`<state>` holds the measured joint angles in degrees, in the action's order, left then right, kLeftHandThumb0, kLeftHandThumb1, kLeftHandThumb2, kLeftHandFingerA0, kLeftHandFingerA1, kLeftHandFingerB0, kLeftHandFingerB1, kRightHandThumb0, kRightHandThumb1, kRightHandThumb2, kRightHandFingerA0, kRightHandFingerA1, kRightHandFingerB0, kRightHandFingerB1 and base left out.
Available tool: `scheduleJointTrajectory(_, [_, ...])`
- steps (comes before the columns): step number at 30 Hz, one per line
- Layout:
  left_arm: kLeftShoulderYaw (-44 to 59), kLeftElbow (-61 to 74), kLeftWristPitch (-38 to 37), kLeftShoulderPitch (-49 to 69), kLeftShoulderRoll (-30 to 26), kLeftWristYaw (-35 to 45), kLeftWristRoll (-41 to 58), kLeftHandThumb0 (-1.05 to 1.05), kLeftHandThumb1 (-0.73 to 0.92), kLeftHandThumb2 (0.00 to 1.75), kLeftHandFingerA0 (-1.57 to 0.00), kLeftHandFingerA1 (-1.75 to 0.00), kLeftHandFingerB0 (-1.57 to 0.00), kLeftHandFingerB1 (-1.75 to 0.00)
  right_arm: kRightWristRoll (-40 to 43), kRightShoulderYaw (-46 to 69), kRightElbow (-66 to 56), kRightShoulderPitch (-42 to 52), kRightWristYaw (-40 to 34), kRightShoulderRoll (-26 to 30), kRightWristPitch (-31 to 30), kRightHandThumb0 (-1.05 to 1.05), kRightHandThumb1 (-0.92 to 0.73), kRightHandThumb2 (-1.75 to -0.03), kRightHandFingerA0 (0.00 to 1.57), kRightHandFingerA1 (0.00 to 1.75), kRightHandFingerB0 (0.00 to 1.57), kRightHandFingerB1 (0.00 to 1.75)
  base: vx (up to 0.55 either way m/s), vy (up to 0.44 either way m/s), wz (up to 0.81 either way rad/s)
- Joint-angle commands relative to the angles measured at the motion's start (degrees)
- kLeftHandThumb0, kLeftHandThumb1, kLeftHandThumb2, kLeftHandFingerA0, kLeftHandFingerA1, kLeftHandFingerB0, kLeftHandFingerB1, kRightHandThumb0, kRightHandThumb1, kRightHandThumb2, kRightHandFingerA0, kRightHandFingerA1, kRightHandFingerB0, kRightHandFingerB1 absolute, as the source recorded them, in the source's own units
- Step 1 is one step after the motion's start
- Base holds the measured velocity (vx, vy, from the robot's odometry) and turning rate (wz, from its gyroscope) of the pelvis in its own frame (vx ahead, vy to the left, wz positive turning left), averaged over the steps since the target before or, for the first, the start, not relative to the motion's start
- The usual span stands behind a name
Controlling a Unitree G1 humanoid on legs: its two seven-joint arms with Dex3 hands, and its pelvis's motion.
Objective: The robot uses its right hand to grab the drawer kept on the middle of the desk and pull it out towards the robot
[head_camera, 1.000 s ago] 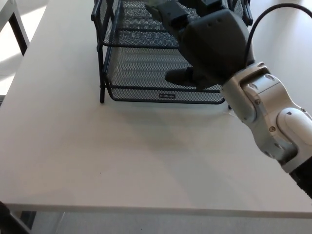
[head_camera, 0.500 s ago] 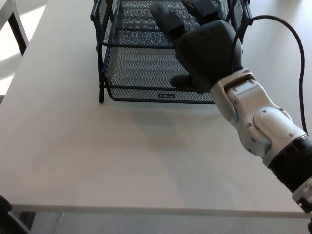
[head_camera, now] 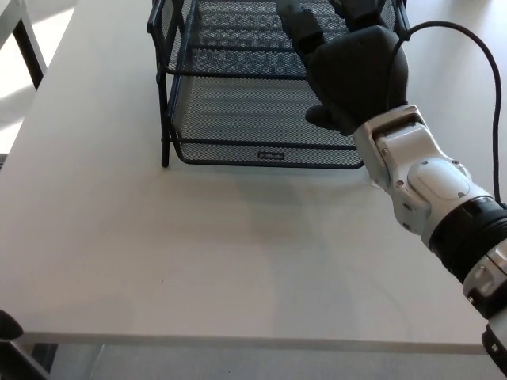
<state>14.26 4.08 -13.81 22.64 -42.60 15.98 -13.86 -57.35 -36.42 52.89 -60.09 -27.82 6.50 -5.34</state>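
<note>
- Drawer: black wire-mesh tray unit, stacked tiers, sits at the far middle of the white table. Lowest tray front rim faces the robot and carries a small label plate at its centre.
- Upper tiers run out of the top edge of the head view; how many tiers there are in all cannot be told.
- Black upright post at the left front corner of the drawer stands on the table surface.
- Right robot hand: black, comes in from the picture's right on a white and grey forearm. It is over the right part of the drawer, above the lower tray and at the level of the upper tier's front rim.
- Fingers reach forward over the upper mesh, spread apart, nothing between them. The thumb hangs low, over the lower tray's mesh. Whether any finger touches the wire cannot be told; no closed grasp is visible.
- Black cable arcs from behind the right robot hand toward the right edge of the view.
- Left robot hand shows only in part, at the lower left edge of the view.
- Near half of the table is bare white surface; its front edge runs across the bottom of the view.
- Dark table leg or frame shows at the upper left, beyond the table's left edge.
</note>
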Motion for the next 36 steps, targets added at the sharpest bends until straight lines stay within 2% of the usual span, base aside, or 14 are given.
scheduleJointTrajectory(1, [-0.1, 0.2, 0.3, -0.8, -1.1, 2.0, -0.4, -0.28, 0.58, 0.58, -0.8, -0.87, -0.79, -0.58, -2.2, -1.2, 7.0, -6.6, -12.3, -0.5, -0.3, -0.41, -0.29, -0.85, 0.37, 0.69, 0.0, 0.49, 0.0, 0.0, 0.0])
scheduleJointTrajectory(2, [-0.1, -0.1, -0.2, -1.1, -1.1, 1.9, -0.3, -0.28, 0.58, 0.58, -0.8, -0.87, -0.79, -0.58, -2.0, -1.2, 7.7, -7.0, -12.9, -0.5, 0.2, -0.41, -0.29, -0.85, 0.37, 0.69, 0.0, 0.49, 0.0, 0.0, 0.0])
scheduleJointTrajectory(3, [-0.1, -0.2, -0.5, -1.1, -1.2, 1.8, -0.5, -0.29, 0.58, 0.57, -0.81, -0.88, -0.79, -0.57, -2.0, -1.4, 8.3, -7.3, -13.4, -0.6, 0.3, -0.59, -0.49, -0.55, 0.39, 0.72, 0.09, 0.45, 0.0, 0.0, 0.0])
scheduleJointTrajectory(4, [-0.1, -0.1, -0.3, -1.4, -1.5, 2.0, -0.6, -0.29, 0.59, 0.58, -0.8, -0.87, -0.79, -0.58, -1.9, -1.4, 8.9, -7.5, -13.7, -0.5, 0.5, -0.62, -0.38, -0.75, 0.43, 0.73, 0.07, 0.5, 0.0, 0.0, 0.0])
scheduleJointTrajectory(5, [-0.1, 0.1, 0.0, -1.7, -1.8, 2.3, -0.7, -0.29, 0.59, 0.58, -0.8, -0.87, -0.78, -0.58, -1.9, -1.6, 9.6, -7.8, -15.1, -0.3, 1.1, -0.59, -0.47, -0.55, 0.51, 0.75, 0.14, 0.44, 0.0, 0.0, 0.0])
scheduleJointTrajectory(10, [-0.4, -0.8, -0.8, -4.0, -2.2, 2.9, 0.0, -0.26, 0.57, 0.57, -0.81, -0.87, -0.8, -0.6, -4.0, -4.8, 12.1, -9.2, -17.4, 1.8, 3.2, -0.6, -0.38, -0.76, 0.76, 0.82, 0.1, 0.5, 0.0, 0.0, 0.0])
scheduleJointTrajectory(12, [-0.5, -0.6, -0.3, -4.6, -2.5, 3.3, -0.2, -0.26, 0.58, 0.57, -0.81, -0.88, -0.8, -0.6, -2.9, -4.6, 12.4, -9.2, -18.1, 2.3, 5.4, -0.59, -0.37, -0.74, 0.84, 0.85, 0.2, 0.53, 0.0, 0.0, 0.0])
scheduleJointTrajectory(13, [-0.5, -0.8, -0.6, -4.7, -2.4, 3.4, -0.2, -0.26, 0.58, 0.57, -0.81, -0.87, -0.8, -0.6, -3.0, -5.0, 12.9, -9.3, -18.8, 2.4, 5.9, -0.55, -0.47, -0.54, 0.9, 0.85, 0.26, 0.47, 0.0, 0.0, 0.0])
scheduleJointTrajectory(15, [-0.5, -0.6, -0.3, -5.1, -2.4, 3.6, -0.2, -0.26, 0.58, 0.58, -0.81, -0.87, -0.79, -0.58, -4.3, -6.6, 13.3, -9.7, -18.4, 3.1, 5.7, -0.56, -0.55, -0.57, 0.92, 1.04, 0.32, 0.5, 0.0, 0.0, 0.0])
scheduleJointTrajectory(19, [-0.4, -0.4, 0.2, -5.4, -2.2, 4.1, 0.0, -0.27, 0.58, 0.58, -0.81, -0.86, -0.79, -0.58, -5.3, -9.0, 14.4, -10.4, -20.1, 3.7, 5.7, -0.57, -0.56, -0.57, 1.0, 1.05, 0.38, 0.52, 0.0, 0.0, 0.0])
scheduleJointTrajectory(20, [-0.4, -1.0, -0.8, -5.6, -2.0, 3.7, 0.1, -0.26, 0.57, 0.57, -0.82, -0.88, -0.81, -0.6, -5.0, -9.0, 14.7, -10.3, -22.1, 3.7, 7.4, -0.48, -0.5, -0.55, 1.05, 1.03, 0.56, 0.54, 0.0, 0.0, 0.0])
scheduleJointTrajectory(23, [-0.3, -1.2, -1.2, -5.7, -2.0, 3.8, -0.1, -0.26, 0.58, 0.57, -0.82, -0.89, -0.8, -0.61, -4.8, -9.4, 15.1, -10.3, -23.1, 3.7, 8.2, -0.5, -0.53, -0.56, 1.04, 1.07, 0.87, 0.71, 0.0, 0.0, 0.0])
scheduleJointTrajectory(26, [-0.3, -1.4, -1.0, -6.0, -1.9, 3.8, -0.1, -0.27, 0.58, 0.57, -0.83, -0.88, -0.8, -0.59, -4.8, -9.9, 15.4, -10.5, -23.7, 3.5, 8.6, -0.52, -0.53, -0.57, 1.02, 1.09, 0.97, 0.71, 0.0, 0.0, 0.0])
scheduleJointTrajectory(36, [-0.1, -1.4, -0.9, -5.8, -1.5, 4.1, 0.0, -0.27, 0.58, 0.57, -0.8, -0.9, -0.8, -0.61, -4.5, -10.3, 16.8, -9.6, -30.4, 3.8, 12.4, -0.56, -0.55, -0.57, 1.05, 1.1, 0.96, 0.66, 0.0, 0.0, 0.0])
